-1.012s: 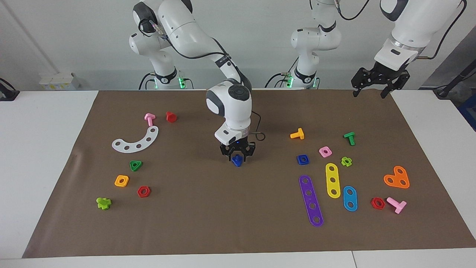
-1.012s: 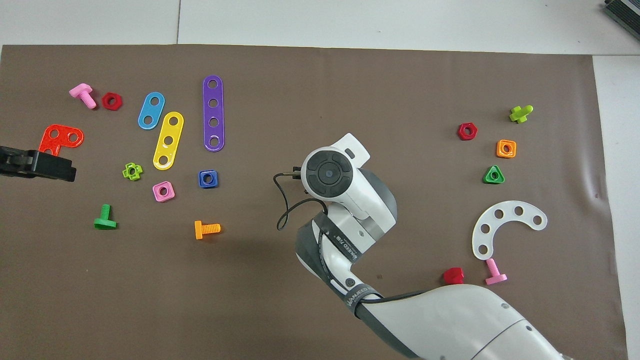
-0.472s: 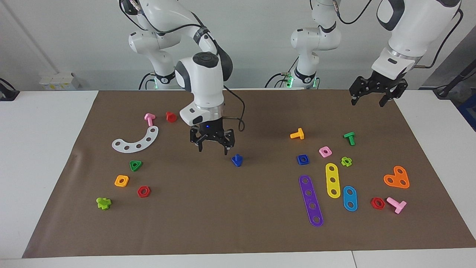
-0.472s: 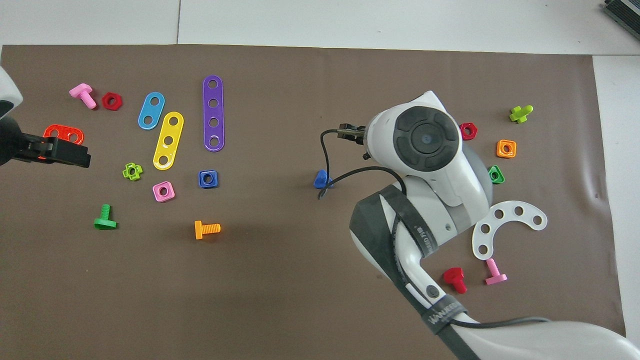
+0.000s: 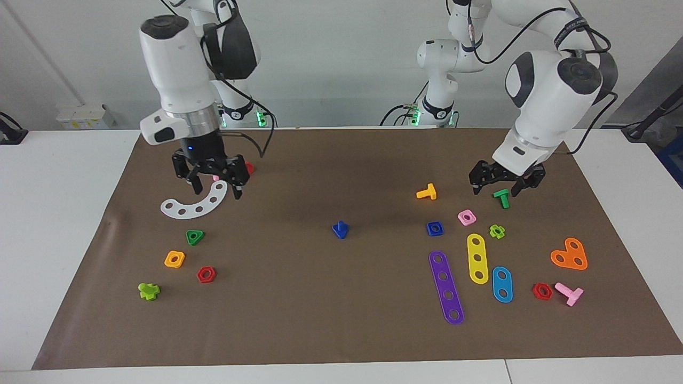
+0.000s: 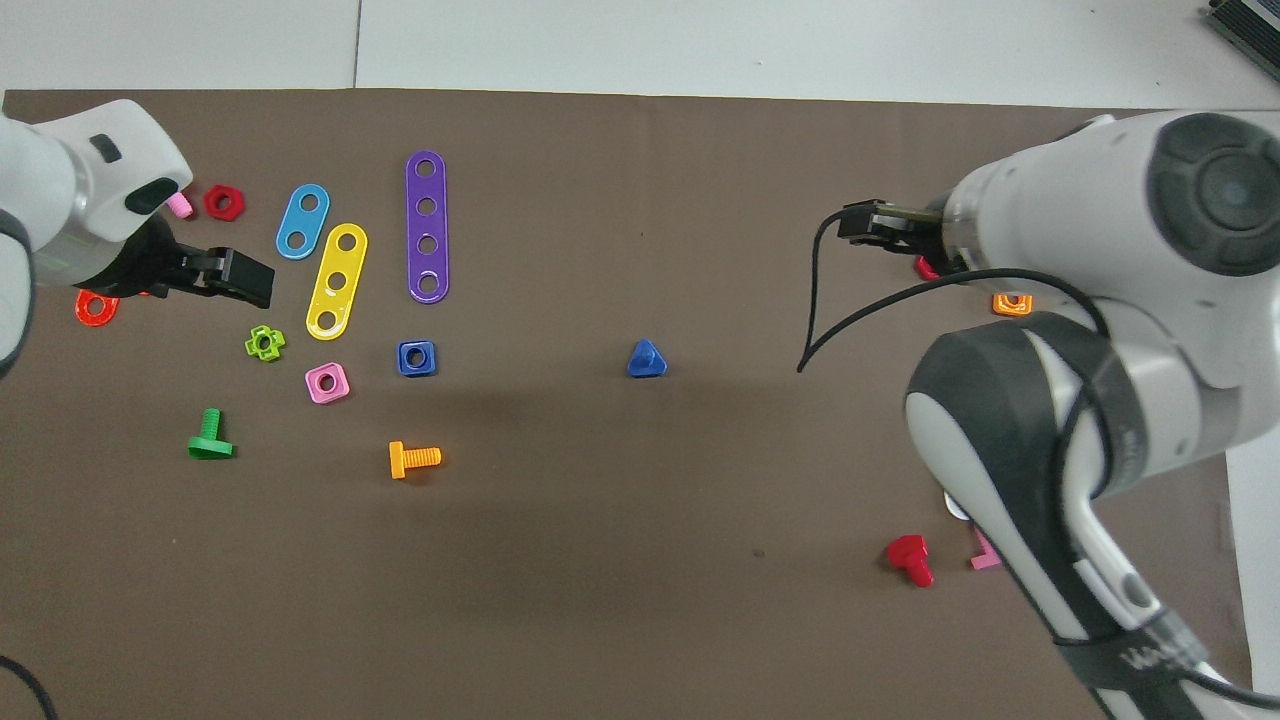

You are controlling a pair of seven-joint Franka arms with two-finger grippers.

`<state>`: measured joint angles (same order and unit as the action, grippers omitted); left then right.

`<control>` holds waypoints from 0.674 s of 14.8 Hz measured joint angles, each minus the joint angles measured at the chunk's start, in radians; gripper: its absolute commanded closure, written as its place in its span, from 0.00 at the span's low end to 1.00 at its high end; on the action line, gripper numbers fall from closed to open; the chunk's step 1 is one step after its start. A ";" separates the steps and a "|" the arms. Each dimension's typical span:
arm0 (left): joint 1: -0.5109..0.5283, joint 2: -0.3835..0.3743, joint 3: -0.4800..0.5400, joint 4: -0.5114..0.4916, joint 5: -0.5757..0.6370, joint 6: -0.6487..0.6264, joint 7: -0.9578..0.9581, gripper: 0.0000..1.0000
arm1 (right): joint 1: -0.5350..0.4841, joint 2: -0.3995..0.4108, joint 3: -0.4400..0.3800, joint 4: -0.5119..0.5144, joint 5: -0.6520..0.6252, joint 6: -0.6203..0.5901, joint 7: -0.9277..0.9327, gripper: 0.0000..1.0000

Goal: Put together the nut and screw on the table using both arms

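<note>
mid-mat screw (image 5: 340, 229), well apart from both fingers

Seven bolts lay on the mat (image 5: 341, 330): one dark blue screw (image 5: 340, 229), one orange bolt (image 5: 427, 192), one green bolt (image 5: 501, 198), one red bolt (image 6: 910, 558), one lime bolt (image 5: 148, 290), a first pink bolt (image 5: 569, 293) and a second pink bolt (image 6: 982, 556).

There were seven nuts: a first red hex nut (image 5: 542, 290), a second red hex nut (image 5: 206, 274), one dark blue square nut (image 5: 435, 228), one pink square nut (image 5: 467, 217), one orange square nut (image 5: 174, 259), one green triangular nut (image 5: 195, 237) and one lime flower-shaped nut (image 5: 497, 231).

Five perforated plates completed the set: purple strip (image 5: 446, 288), yellow strip (image 5: 478, 258), blue strip (image 5: 502, 284), orange plate (image 5: 570, 255) and white curved plate (image 5: 192, 204).
</note>
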<state>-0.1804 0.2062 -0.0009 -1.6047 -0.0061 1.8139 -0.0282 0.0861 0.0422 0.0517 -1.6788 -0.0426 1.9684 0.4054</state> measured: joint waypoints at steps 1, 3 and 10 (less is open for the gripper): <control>-0.011 0.018 -0.001 -0.001 0.000 0.021 -0.018 0.00 | -0.022 -0.023 -0.001 0.006 0.001 -0.046 -0.010 0.00; -0.035 0.056 -0.002 -0.009 0.000 0.066 -0.072 0.00 | -0.059 -0.068 -0.003 0.023 0.001 -0.147 -0.053 0.00; -0.097 0.158 -0.002 -0.176 0.000 0.326 -0.218 0.05 | -0.158 -0.150 -0.007 0.043 0.003 -0.399 -0.240 0.00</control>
<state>-0.2771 0.3645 -0.0031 -1.7808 -0.0060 2.1395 -0.2462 -0.0723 -0.1073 0.0444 -1.6356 -0.0397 1.5691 0.1657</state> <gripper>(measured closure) 0.013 0.000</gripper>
